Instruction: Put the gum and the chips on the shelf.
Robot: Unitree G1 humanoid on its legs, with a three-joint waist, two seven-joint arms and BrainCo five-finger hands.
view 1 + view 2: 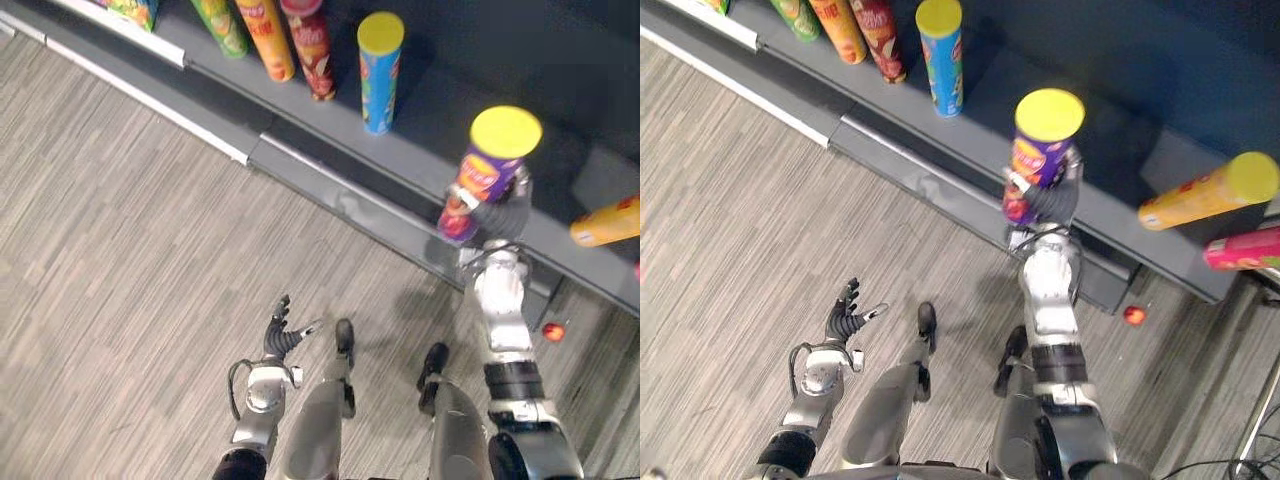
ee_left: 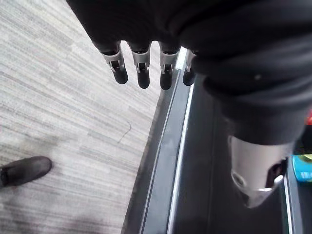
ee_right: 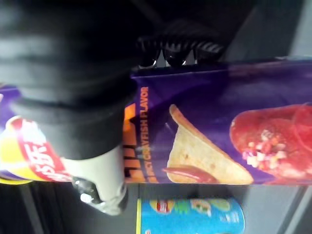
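We hold chips can (image 1: 1044, 150) upright in right hand (image 1: 1052, 203), fingers curled round lower body; base at near edge of shelf (image 1: 1110, 225), right of blue can (image 1: 943, 70), likely so it lands standing. Left hand (image 1: 845, 320) idle, fingers relaxed, low left.

Soft, even light from above leaves the floor (image 1: 130, 230) around the left hand (image 1: 282, 330) bright and pale. The shelf (image 1: 400, 160) beyond the right hand (image 1: 505, 210) is dim, its back wall near black, with a dull sheen on the front edge just beside that hand. The yellow lid of the chips (image 1: 488, 172) it holds catches the most light, and the wrist views show both hands' covers almost black
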